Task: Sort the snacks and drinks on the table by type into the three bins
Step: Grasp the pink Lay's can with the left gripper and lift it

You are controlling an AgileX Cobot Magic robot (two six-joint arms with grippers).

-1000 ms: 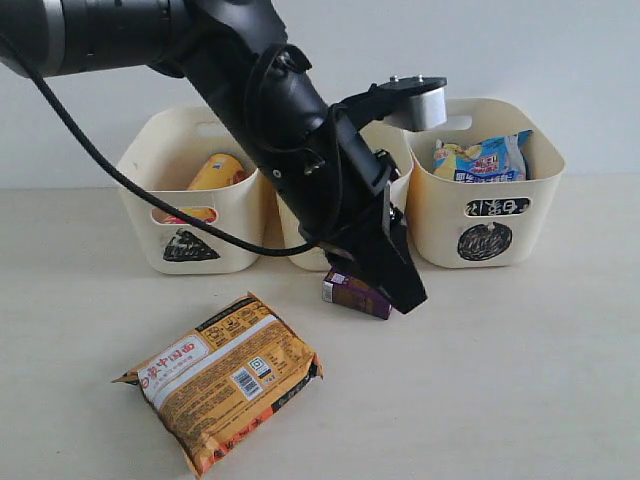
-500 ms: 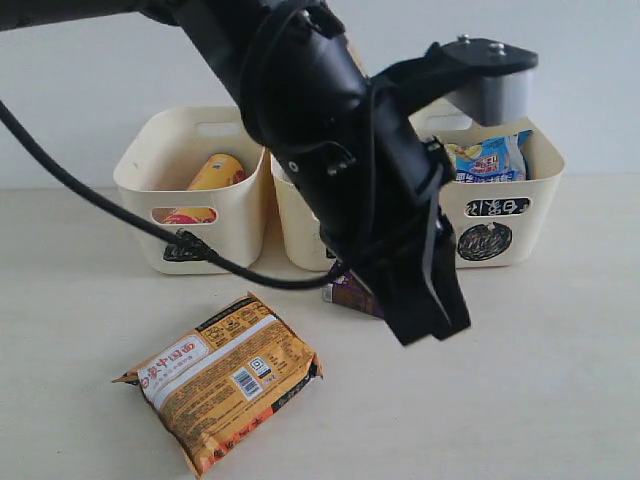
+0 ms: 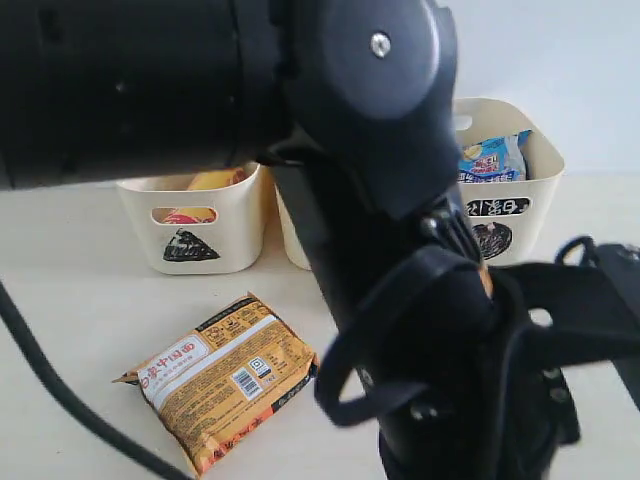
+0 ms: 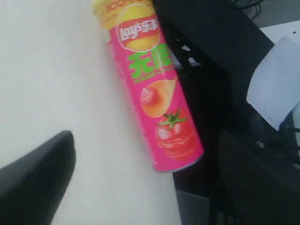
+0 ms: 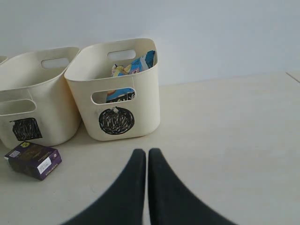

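Reaching for the pink tube (image 4: 154, 93) seemed the step in hand; it lay flat along the table (image 4: 47, 70) edge. A left gripper finger (image 4: 35, 173) showed, hanging near the tube, and the gripper was mostly open. Next it had to straddle the tube and close. The right gripper (image 5: 146, 154) rested pressed together, empty.

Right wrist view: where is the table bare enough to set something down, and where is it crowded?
Bare: the wide table beside the circle bin, away from the square bin, and the strip between that bin and the shut right gripper. Crowded: the purple box lies before the square bin, and the two bins stand close together.
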